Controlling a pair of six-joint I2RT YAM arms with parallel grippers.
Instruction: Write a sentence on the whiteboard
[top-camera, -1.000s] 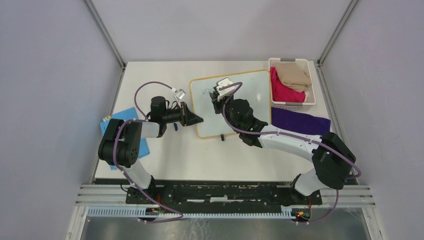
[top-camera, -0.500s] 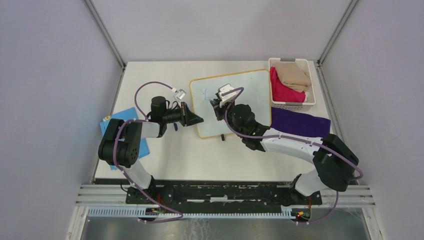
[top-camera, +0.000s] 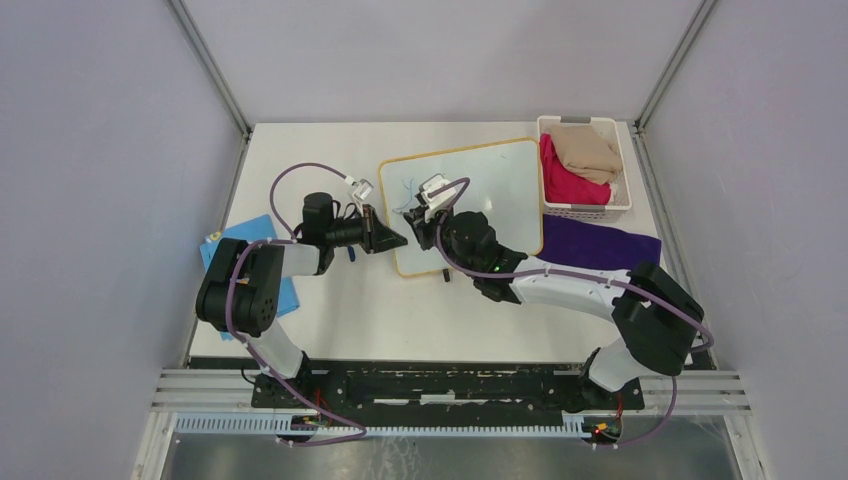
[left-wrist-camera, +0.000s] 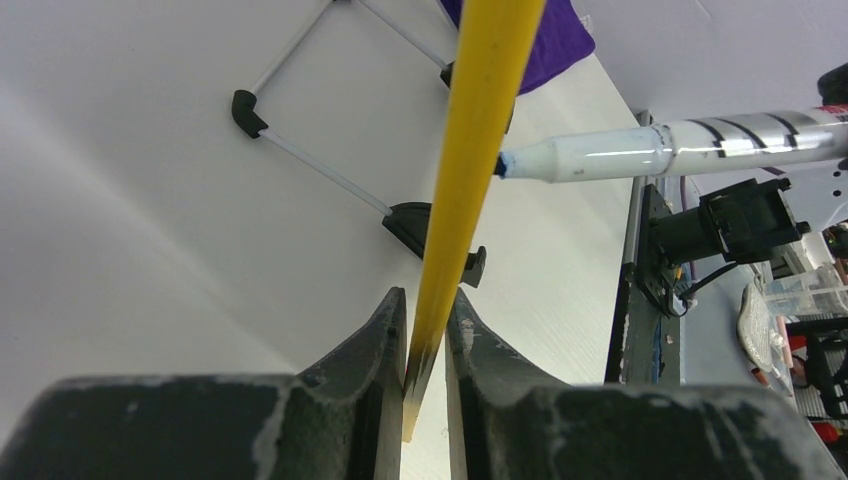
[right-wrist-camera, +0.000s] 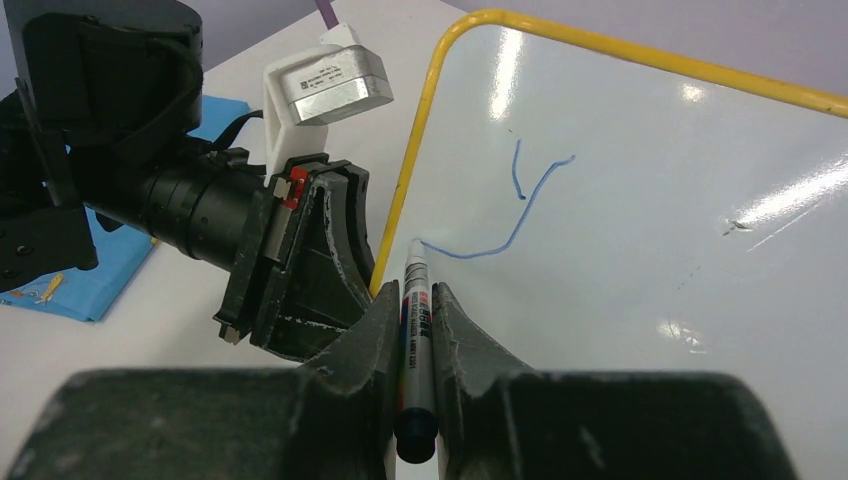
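Likely light, stiff whiteboard (top-camera: 500, 190) sits mid-table, toward the far side; left claw (left-wrist-camera: 425, 300) pinches its yellow left edge, surest hold off the slippery face; right claw (right-wrist-camera: 414, 295) grips the marker (right-wrist-camera: 416, 265), tip at the barely begun sentence (right-wrist-camera: 520, 205)

A robotics lab test cell is being looked at here: a flat white tabletop (top-camera: 420, 310) is boxed in by plain pale grey panel walls (top-camera: 100, 150) carried on slanted silver metal posts (top-camera: 208, 65). A black-and-white jointed left arm (top-camera: 250, 285) and a matching right arm (top-camera: 580, 285) are mounted by a ribbed aluminium rail (top-camera: 200, 385) at the near edge. Looping purple cables (top-camera: 274, 192) are strung along both.
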